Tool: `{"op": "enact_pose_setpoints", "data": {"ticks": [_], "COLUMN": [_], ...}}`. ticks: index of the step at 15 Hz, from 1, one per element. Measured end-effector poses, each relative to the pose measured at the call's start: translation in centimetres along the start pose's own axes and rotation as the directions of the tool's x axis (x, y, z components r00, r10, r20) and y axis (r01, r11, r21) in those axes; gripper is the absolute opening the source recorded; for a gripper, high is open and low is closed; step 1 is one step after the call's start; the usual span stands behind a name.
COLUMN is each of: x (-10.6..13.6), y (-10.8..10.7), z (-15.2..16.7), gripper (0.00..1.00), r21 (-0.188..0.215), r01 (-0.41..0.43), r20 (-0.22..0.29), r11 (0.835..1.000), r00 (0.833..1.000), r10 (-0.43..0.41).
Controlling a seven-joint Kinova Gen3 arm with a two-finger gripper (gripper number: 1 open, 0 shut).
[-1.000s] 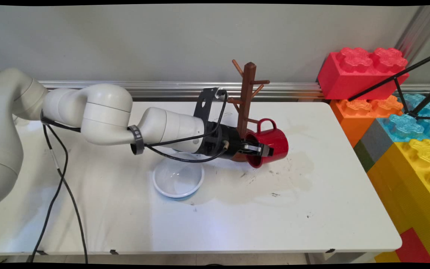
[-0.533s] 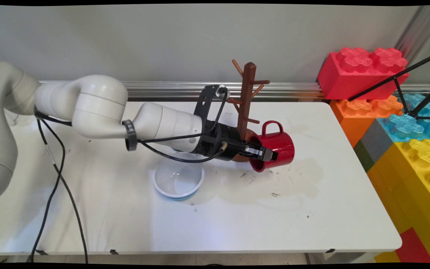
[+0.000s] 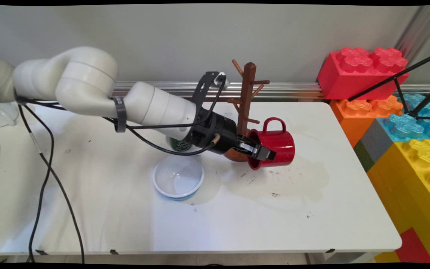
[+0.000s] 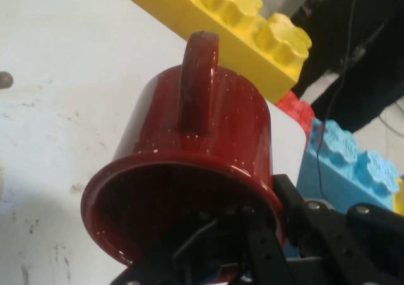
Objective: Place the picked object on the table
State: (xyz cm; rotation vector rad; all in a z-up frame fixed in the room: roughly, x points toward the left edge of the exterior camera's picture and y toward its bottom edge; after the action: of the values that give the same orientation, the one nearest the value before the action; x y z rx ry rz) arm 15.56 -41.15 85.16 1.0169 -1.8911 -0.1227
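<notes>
Nearest the camera, a white bowl [image 3: 178, 182] sits on the surface [image 3: 312, 224], w/ a green mug [image 3: 179, 144] just behind it, mostly hidden by the arm. Further back the gripper [image 3: 256, 150] holds a red mug [image 3: 274, 145] on its side, fingers clamped on the rim, one inside and one outside, handle up. It's clear of the surface, just right of the brown mug tree [image 3: 248, 98].

Risk: a rim-only pinch on a glossy mug could slip or twist; swinging left could knock a peg.

Hand view shows the mug's dark inside and handle [image 4: 197, 76] close up, yellow blocks [image 4: 252, 19] beyond; the tree and bowl show only in the main view.
</notes>
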Motion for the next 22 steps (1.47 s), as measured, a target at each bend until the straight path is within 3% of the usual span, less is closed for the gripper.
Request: {"op": "enact_pose_setpoints", "data": {"ticks": [5,12,15,22], "x": [1.7,4.8,6.0,8.0], "y": [1.2,3.0,4.0,6.8], "z": [-1.9,-4.1,-4.7,-3.8], "gripper": [0.00,0.00,0.00,0.00], "r21": [0.002,0.049,0.061,0.076], "r01": [-0.034,-0.080,-0.118,-0.243], "r20": [0.079,0.186,0.239,0.360], "r11": [0.999,0.996,0.991,0.967], "r00": [0.996,0.980,0.966,0.911], "r10": [0.034,0.069,0.100,0.200]}}
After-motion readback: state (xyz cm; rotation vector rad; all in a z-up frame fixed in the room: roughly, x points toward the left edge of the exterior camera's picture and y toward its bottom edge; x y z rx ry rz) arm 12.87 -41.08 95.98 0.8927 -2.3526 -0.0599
